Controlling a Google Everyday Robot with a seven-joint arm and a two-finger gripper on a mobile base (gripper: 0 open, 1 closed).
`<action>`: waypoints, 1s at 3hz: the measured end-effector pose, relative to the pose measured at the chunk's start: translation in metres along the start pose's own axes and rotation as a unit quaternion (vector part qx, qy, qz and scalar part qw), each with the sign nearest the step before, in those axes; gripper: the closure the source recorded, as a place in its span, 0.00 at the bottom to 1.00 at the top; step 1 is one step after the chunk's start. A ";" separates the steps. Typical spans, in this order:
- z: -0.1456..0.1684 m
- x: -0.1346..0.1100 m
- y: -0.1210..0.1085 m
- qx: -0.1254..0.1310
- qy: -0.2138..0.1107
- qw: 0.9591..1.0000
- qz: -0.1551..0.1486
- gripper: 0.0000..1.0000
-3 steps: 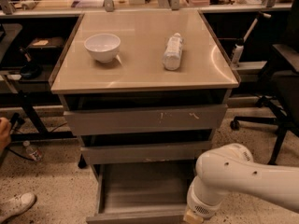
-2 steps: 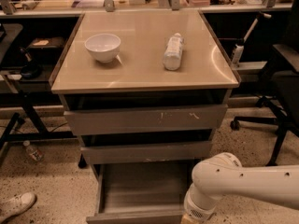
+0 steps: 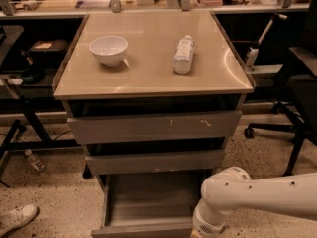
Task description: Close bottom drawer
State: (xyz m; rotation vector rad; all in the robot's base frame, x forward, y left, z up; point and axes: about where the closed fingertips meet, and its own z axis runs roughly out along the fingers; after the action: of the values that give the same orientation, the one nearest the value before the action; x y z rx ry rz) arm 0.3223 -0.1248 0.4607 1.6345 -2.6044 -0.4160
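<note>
- Speckled flooring is lying around the cabinet. Nearest us, the bottom drawer is standing pulled well out with its grey box interior exposed, so its front needs pushing in.
- We are holding the gripper low at the right end of the bottom drawer's front, probably to press there. It is running off the lower edge of view, so we cannot tell whether it is touching anything.
- Above the bottom drawer, the middle drawer and the top drawer are sitting slightly ajar.
- Farther above the bottom drawer, a white bowl and a bottle on its side are resting on the tabletop.
</note>
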 end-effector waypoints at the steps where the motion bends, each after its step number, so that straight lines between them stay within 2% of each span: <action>1: 0.040 0.003 -0.023 0.007 0.000 1.000 0.029 1.00; 2: 0.072 0.007 -0.044 0.012 -0.012 0.998 0.068 1.00; 3: 0.101 0.012 -0.053 0.007 -0.020 0.995 0.093 1.00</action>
State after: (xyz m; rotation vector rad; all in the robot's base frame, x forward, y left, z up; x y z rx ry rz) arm 0.3458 -0.1361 0.3496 1.3832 -2.7619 -0.4251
